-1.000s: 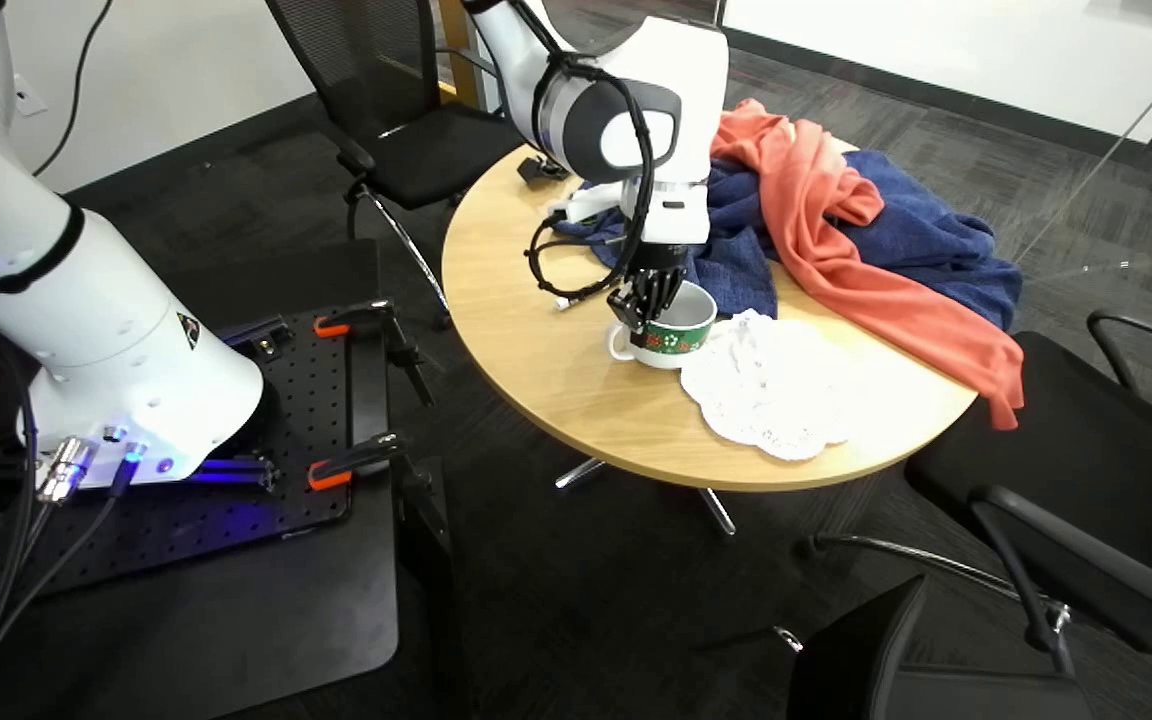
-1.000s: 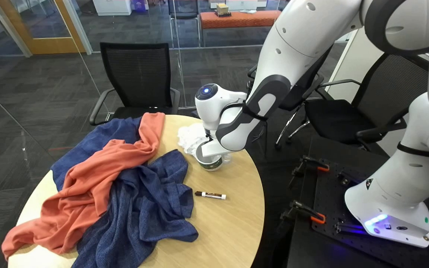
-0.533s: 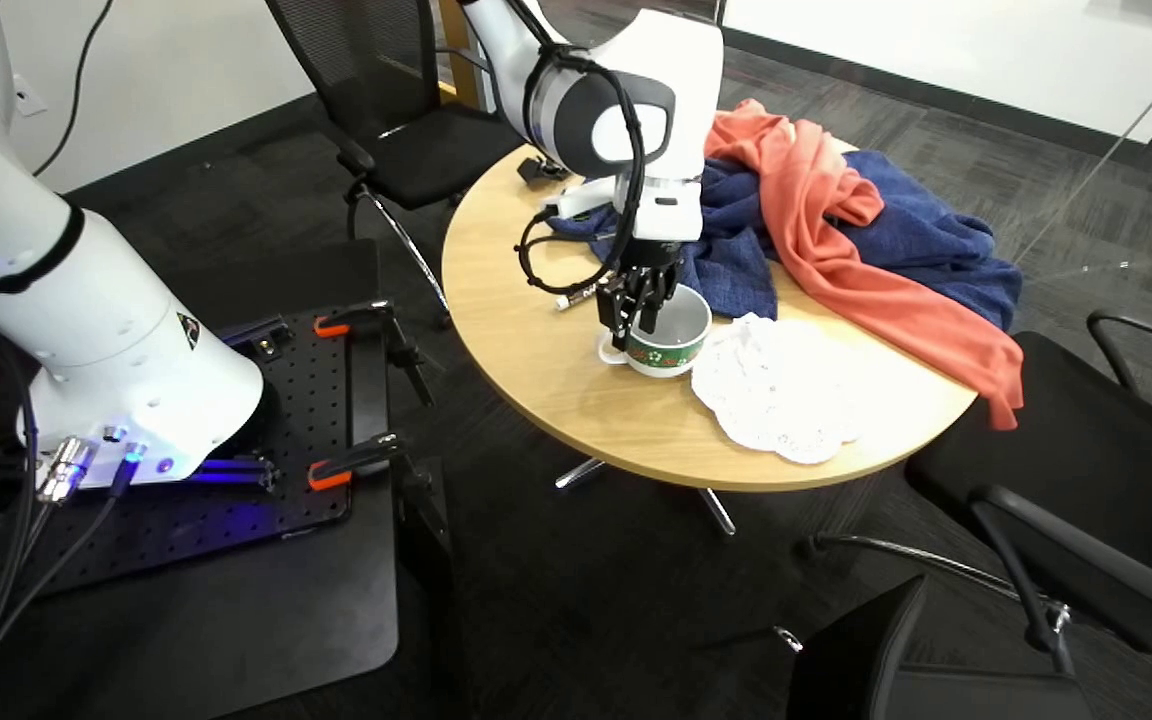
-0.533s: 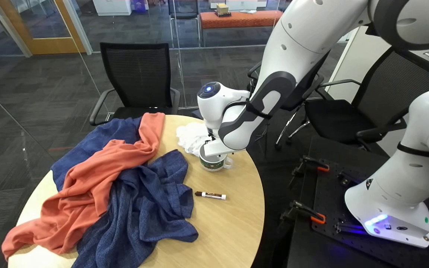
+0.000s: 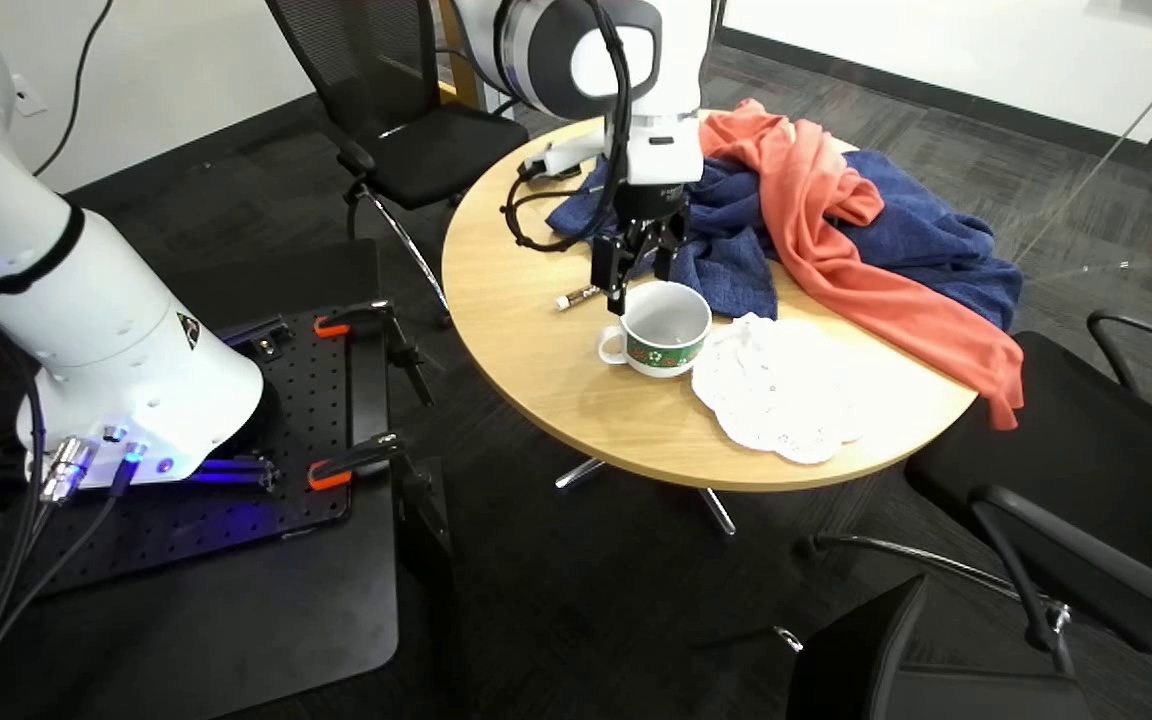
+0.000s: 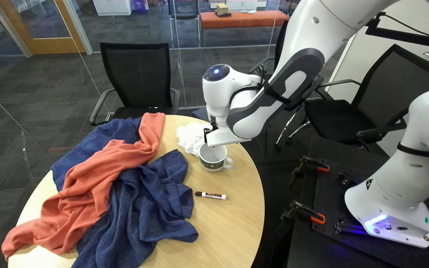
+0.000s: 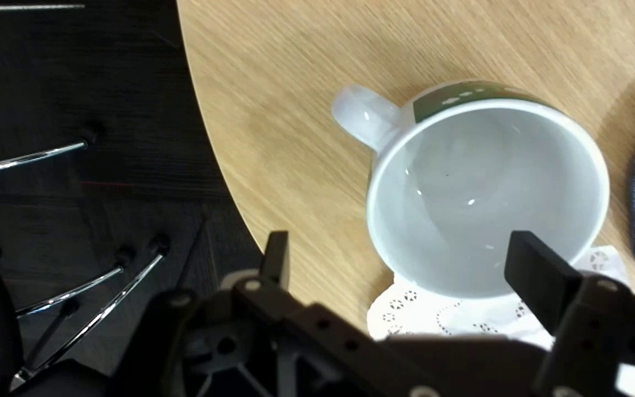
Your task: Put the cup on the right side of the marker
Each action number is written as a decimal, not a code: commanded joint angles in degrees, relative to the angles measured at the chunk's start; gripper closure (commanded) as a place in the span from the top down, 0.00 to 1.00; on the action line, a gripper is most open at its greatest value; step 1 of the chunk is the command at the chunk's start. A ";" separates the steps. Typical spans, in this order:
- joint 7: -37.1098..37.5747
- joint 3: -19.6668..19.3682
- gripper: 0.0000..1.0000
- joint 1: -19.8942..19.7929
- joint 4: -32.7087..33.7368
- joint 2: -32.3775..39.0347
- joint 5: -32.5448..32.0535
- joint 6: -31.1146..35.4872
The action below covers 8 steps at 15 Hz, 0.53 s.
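Note:
The white cup [image 5: 664, 350] with its green patterned band stands upright on the round wooden table in both exterior views. Its handle [image 7: 364, 116] points toward the near table edge in the wrist view. The marker [image 6: 210, 195], brown and white with a white end, lies flat on the wood a short way from the cup. In an exterior view, part of the marker [image 5: 576, 298] is hidden behind a finger; the wrist view does not include it. My gripper [image 7: 398, 242] hangs above the cup, fingers spread wide, holding nothing. Seen from outside, the gripper [image 5: 640, 288] is over the cup's rim.
A white scalloped cloth [image 5: 776, 400] lies right beside the cup. Blue fabric [image 6: 155, 204] and an orange cloth [image 6: 99, 178] are heaped over part of the table. Black chairs [image 6: 136, 74] surround the table. The table's edge [image 7: 213, 149] runs near the cup's handle side.
The gripper has opened, let go of the cup's handle side and risen above it. The cup has settled slightly lower, and the white cloth has shifted a little. The marker has stayed put.

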 commanded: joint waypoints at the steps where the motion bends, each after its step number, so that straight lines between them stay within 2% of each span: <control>1: 1.46 0.19 1.00 -0.24 -5.08 -7.86 -3.35 0.47; 6: 0.90 2.50 1.00 -1.93 -7.77 -12.74 -5.15 0.48; 7: 0.42 3.09 1.00 -2.62 -4.91 -9.40 -4.16 -0.20; 8: 0.40 3.46 1.00 -2.78 -5.43 -10.16 -4.34 -0.20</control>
